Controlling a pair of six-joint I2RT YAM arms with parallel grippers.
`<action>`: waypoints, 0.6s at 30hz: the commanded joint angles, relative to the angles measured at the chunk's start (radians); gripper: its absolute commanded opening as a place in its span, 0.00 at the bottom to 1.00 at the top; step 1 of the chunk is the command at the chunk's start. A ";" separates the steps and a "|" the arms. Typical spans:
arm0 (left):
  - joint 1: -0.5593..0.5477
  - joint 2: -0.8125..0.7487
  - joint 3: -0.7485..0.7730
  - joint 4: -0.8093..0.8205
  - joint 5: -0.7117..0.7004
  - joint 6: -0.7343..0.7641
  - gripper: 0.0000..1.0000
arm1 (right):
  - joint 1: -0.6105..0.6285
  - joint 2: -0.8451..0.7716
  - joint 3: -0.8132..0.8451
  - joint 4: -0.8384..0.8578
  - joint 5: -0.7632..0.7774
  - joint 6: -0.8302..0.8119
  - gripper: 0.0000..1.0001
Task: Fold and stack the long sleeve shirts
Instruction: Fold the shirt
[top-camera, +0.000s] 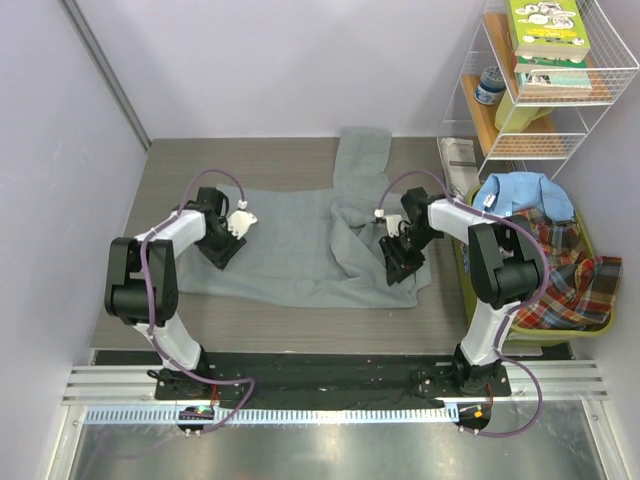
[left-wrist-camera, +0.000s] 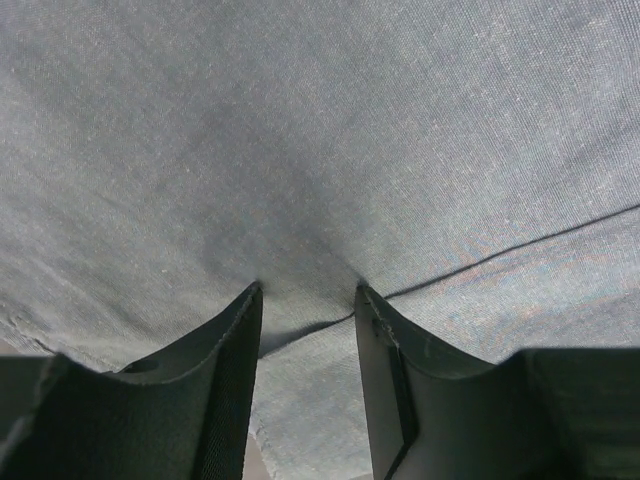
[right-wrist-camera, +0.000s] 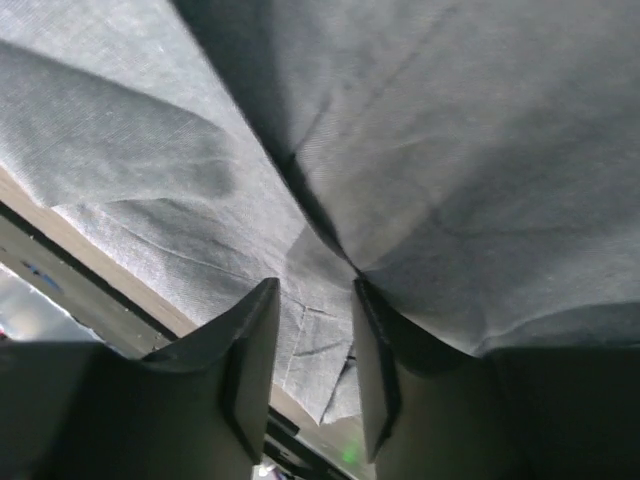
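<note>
A plain grey long sleeve shirt (top-camera: 300, 250) lies spread across the table, one sleeve trailing toward the back (top-camera: 362, 150) and bunched folds at its right side. My left gripper (top-camera: 222, 248) presses down on its left part. In the left wrist view the left gripper (left-wrist-camera: 307, 290) has its jaws apart, with flat grey cloth (left-wrist-camera: 350, 130) and a seam line between the tips. My right gripper (top-camera: 393, 265) sits at the shirt's right front part. Seen from the right wrist, the right gripper (right-wrist-camera: 315, 285) also has its jaws apart, straddling a fold of the cloth (right-wrist-camera: 480, 150).
A green basket (top-camera: 590, 325) at the table's right edge holds a light blue shirt (top-camera: 520, 192) and a red-green plaid shirt (top-camera: 565, 275). A white wire shelf (top-camera: 545, 60) with books stands at the back right. A booklet (top-camera: 458, 155) lies near it. Bare table (top-camera: 150, 180) shows at left.
</note>
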 joint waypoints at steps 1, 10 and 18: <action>0.014 -0.045 -0.112 -0.098 -0.055 0.019 0.43 | 0.012 -0.026 -0.050 -0.002 -0.012 0.011 0.39; 0.016 -0.251 -0.056 -0.180 0.189 0.013 0.64 | 0.009 -0.141 0.153 -0.093 -0.092 -0.027 0.55; 0.016 -0.504 -0.025 0.049 0.283 -0.177 1.00 | 0.061 -0.020 0.462 0.128 -0.129 0.297 0.87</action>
